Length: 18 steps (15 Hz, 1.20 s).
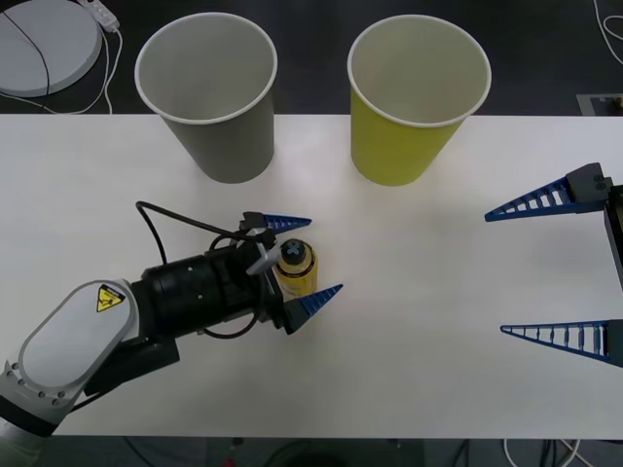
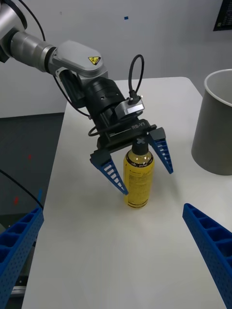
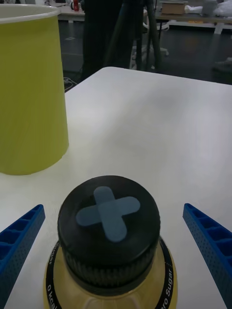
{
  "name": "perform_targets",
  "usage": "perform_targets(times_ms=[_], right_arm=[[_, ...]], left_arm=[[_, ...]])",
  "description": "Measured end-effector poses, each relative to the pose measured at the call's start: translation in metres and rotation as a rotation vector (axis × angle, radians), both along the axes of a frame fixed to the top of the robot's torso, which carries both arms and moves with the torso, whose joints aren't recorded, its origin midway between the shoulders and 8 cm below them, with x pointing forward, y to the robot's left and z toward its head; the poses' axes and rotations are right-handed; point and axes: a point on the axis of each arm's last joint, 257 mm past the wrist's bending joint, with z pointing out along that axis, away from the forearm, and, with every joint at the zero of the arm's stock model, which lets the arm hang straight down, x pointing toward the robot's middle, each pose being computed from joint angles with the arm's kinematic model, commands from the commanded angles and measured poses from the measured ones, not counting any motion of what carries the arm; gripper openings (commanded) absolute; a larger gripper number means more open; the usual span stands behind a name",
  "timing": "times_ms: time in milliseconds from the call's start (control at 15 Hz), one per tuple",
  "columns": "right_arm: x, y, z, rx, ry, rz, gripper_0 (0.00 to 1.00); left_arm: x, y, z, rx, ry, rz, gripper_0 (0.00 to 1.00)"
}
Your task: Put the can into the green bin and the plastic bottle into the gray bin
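The bottle (image 1: 295,269) at lower centre is yellow with a black cap (image 3: 108,227) bearing a grey-blue cross, and a black band with white lettering rings its shoulder; the gray bin (image 1: 212,95) at upper left is gray outside, pale inside, with a white rim; the green bin (image 1: 413,99) at upper centre-right is yellow-green, pale inside, white-rimmed; the table (image 1: 428,321) is white; the left gripper (image 1: 297,261) has blue ribbed fingers on a black wrist, with a yellow warning triangle on the grey arm link behind it; the right gripper (image 1: 550,268) at the right edge is blue and ribbed too.
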Motion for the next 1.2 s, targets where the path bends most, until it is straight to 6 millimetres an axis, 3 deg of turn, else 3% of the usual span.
perform_targets(times_ms=[67,133,200,1200], right_arm=[[0.0,0.0,0.0,0.0,0.0,0.0,1.0],[0.0,0.0,0.0,0.0,0.0,0.0,1.0],[0.0,0.0,0.0,0.0,0.0,0.0,1.0],[0.0,0.0,0.0,0.0,0.0,0.0,1.0]], left_arm=[[-0.0001,-0.0002,-0.0003,0.0,0.001,0.0,0.33],[-0.0002,-0.0005,-0.0003,-0.001,0.001,0.001,0.09],[-0.0002,-0.0003,-0.0004,-0.001,0.002,0.001,0.0],[-0.0014,0.007,0.0019,-0.001,0.027,0.005,0.0]])
